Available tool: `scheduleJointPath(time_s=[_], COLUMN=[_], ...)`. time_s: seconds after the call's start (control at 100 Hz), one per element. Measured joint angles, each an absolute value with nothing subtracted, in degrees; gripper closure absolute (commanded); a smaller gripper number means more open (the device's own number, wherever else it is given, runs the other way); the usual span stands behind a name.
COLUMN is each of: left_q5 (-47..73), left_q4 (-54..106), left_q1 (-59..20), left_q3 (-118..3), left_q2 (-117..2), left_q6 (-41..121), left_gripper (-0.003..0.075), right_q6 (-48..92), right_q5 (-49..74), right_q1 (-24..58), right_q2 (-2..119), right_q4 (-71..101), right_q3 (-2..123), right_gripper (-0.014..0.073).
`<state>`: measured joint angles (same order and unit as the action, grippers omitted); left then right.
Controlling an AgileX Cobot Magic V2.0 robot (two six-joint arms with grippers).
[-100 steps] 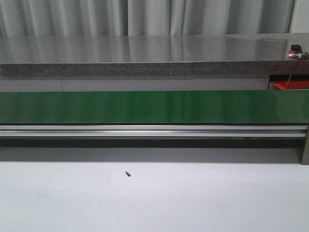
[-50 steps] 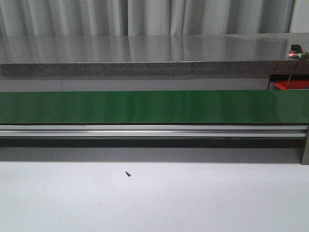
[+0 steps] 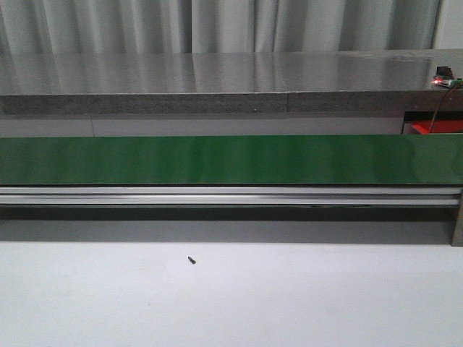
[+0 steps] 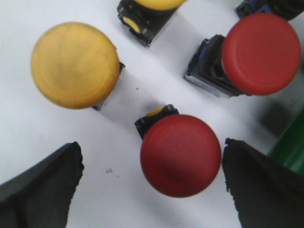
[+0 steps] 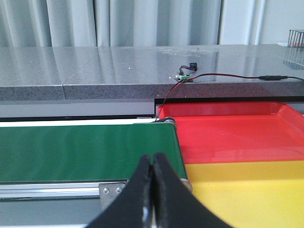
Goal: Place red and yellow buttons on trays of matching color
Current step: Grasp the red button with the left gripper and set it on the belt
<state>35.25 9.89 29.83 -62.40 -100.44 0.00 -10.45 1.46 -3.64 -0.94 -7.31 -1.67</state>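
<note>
In the left wrist view my left gripper (image 4: 151, 183) is open above a white surface, its black fingers (image 4: 40, 190) on either side of a red button (image 4: 180, 154), not touching it. A second red button (image 4: 261, 52), a yellow button (image 4: 75, 65) and part of another yellow button (image 4: 152, 4) lie beyond. In the right wrist view my right gripper (image 5: 152, 164) is shut and empty, in front of the green belt's end. The red tray (image 5: 237, 135) and the yellow tray (image 5: 247, 194) lie side by side past the belt. Neither gripper shows in the front view.
The green conveyor belt (image 3: 231, 159) runs across the front view on an aluminium rail (image 3: 231, 195). A grey stone counter (image 3: 231, 79) stands behind it, with a small lit circuit board (image 3: 445, 82) and wire at its right. A small black screw (image 3: 192, 260) lies on the white table.
</note>
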Motion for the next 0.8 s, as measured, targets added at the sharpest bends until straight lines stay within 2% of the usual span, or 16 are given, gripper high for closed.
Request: scheduleJointPath(time_s=[0.14,0.38,0.49,0.8], left_q5=[34.52,33.88,33.90,38.00], left_q4=[10.03,10.11,10.11,10.11], left_q1=[29.83,29.83,29.83,29.83], left_q3=[-62.40,-62.40,-62.40,-62.40], left_q2=[-100.44,-100.44,-100.44,-96.70], left_q6=[0.00,0.00,0.00,0.00], left_gripper=[0.0325,0.0454,0.0481,0.0480], right_q6=[-10.45,-10.45,-10.45,-10.45], right_q5=[1.46,1.46,1.46,1.46], right_q1=[-3.64,-3.64,-3.64,-3.64], right_q2=[-0.94,-0.94,-0.94,-0.94], right_q4=[-7.31,-7.31,-7.31,-7.31], right_q3=[-1.67,-1.67,-1.67,-1.67], right_gripper=[0.0700,0.0700,0.0700,0.0700])
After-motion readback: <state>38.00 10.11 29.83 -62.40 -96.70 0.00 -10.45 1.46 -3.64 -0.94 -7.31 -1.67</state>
